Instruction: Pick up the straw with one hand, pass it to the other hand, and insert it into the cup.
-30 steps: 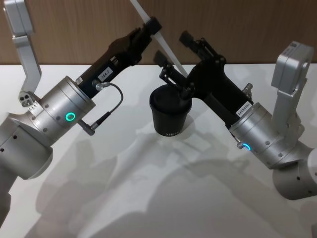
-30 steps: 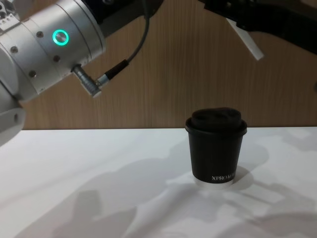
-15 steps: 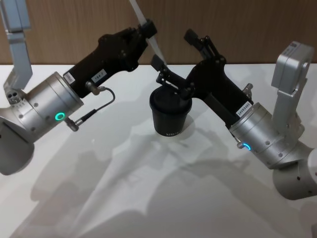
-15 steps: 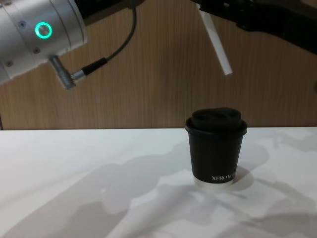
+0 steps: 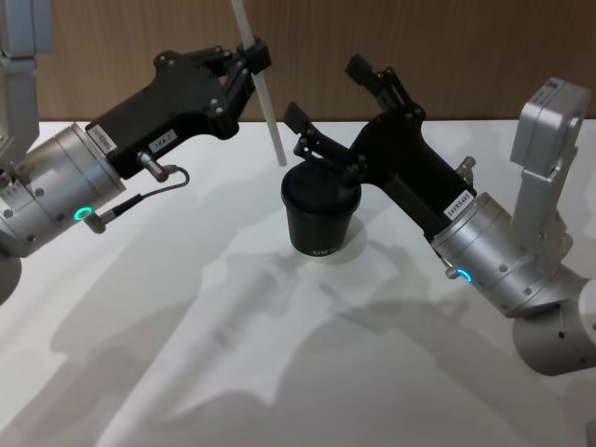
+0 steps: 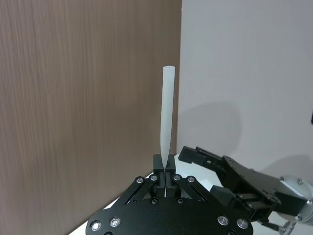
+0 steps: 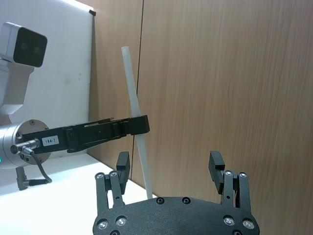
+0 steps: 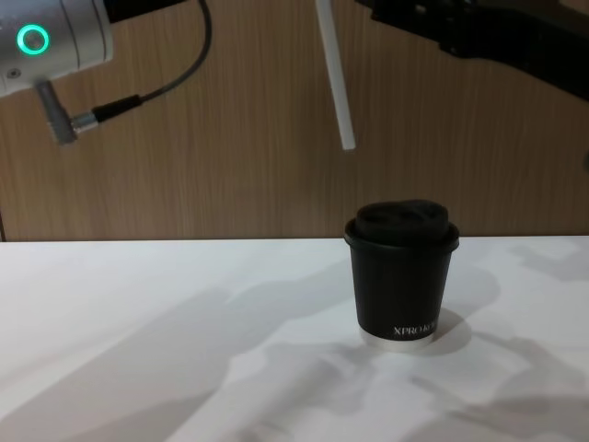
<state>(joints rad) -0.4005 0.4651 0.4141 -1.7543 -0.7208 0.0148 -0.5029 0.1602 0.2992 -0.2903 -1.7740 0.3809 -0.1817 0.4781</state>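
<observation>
Two grippers hang above the cup. The left gripper is clamped on the straw, which stands nearly upright, its lower end below the fingertips. Just beside it, the right gripper gapes wide, empty, directly over the lid.

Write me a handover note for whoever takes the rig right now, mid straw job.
Left gripper: fingers shut on the straw, held nearly upright above the table.
Right gripper: fingers open, holding nothing, raised above the cup.
Cup: upright, lid on; the straw's lower end hangs above and left of it, not touching.
Done: straw lifted. To do: line up over the lid and insert.
</observation>
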